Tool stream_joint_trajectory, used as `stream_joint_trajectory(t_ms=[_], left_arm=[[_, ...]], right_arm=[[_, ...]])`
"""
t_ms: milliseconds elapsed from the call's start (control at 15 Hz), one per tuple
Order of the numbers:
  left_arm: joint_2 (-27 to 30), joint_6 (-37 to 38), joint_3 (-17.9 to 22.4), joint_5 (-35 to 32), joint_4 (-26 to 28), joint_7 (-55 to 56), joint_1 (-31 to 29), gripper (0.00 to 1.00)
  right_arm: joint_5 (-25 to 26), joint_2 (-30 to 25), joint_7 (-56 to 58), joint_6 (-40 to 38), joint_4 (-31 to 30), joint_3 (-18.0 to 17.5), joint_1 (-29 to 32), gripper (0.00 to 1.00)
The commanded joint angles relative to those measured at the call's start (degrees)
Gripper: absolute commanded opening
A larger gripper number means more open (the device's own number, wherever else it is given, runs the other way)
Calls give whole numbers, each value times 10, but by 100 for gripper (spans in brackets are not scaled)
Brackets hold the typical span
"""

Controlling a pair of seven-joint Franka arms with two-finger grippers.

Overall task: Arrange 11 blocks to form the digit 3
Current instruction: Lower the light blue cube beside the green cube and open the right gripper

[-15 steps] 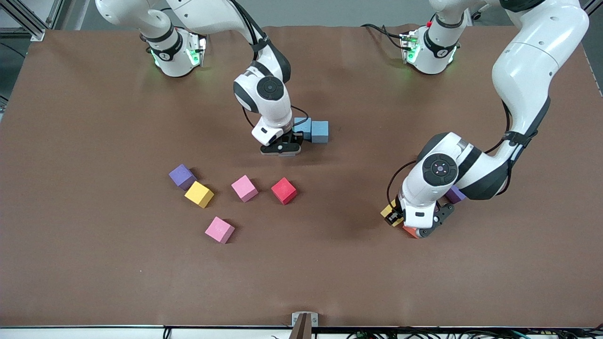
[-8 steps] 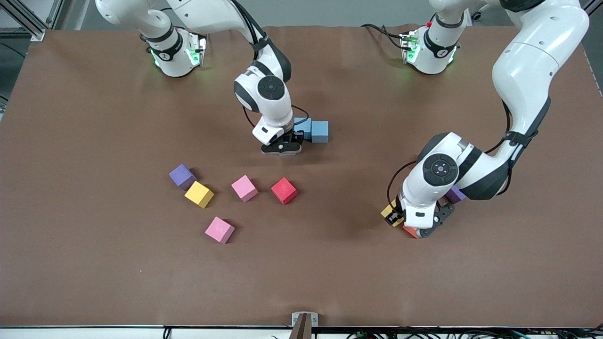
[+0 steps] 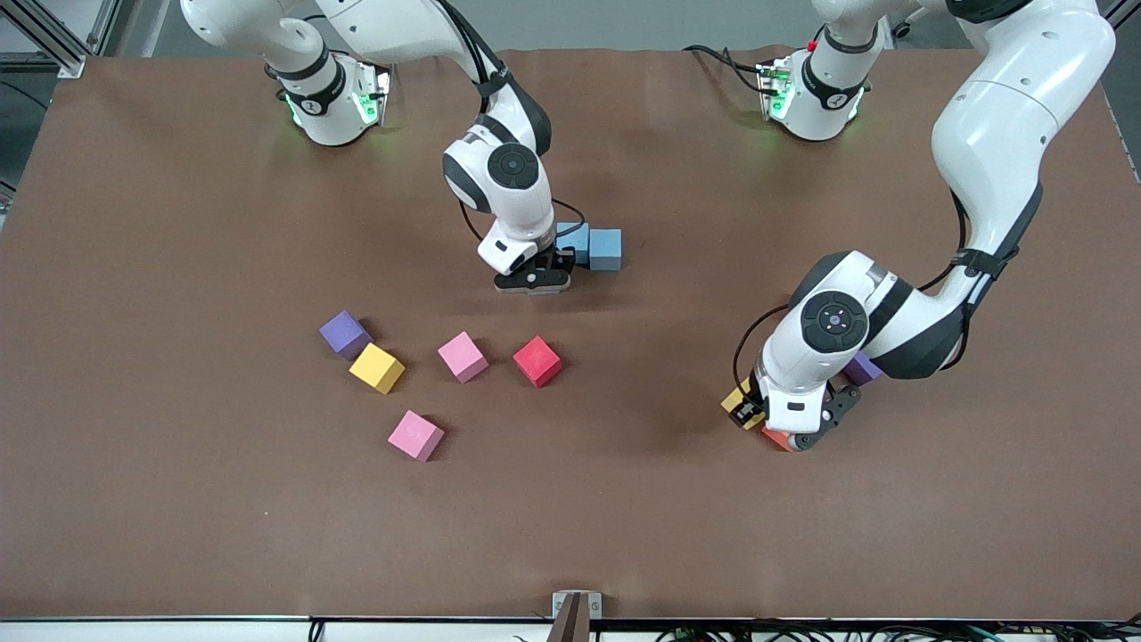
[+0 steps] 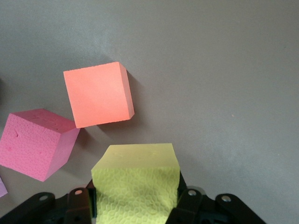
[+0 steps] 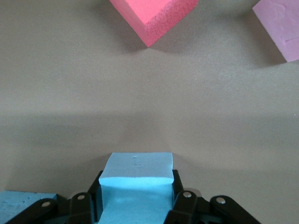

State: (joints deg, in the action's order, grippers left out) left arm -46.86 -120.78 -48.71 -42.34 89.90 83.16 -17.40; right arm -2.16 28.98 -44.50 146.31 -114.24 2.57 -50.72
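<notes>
While the right tool (image 3: 533, 278) clamps a light blue block (image 5: 136, 179) low beside two light blue blocks (image 3: 595, 249), it should set that block flush against them before opening. The left tool (image 3: 796, 428) grips a yellow block (image 4: 136, 184) beside the orange block (image 4: 98, 94); it is already lifted, clear of its neighbours on the tabletop (image 3: 624, 499).

The left arm hides most of the yellow block (image 3: 738, 403), orange block (image 3: 774, 438) and purple block (image 3: 863, 369).
</notes>
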Motion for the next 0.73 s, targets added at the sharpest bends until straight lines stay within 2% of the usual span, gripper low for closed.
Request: stream_joint_trajectory(t_ms=[0, 665], left_arm=[[7, 11, 3, 9, -5, -1, 4, 40], [6, 11, 3, 9, -5, -1, 4, 40]], right_arm=[[-9, 33, -4, 0, -10, -13, -11, 5], [-10, 33, 11, 0, -10, -13, -11, 5]])
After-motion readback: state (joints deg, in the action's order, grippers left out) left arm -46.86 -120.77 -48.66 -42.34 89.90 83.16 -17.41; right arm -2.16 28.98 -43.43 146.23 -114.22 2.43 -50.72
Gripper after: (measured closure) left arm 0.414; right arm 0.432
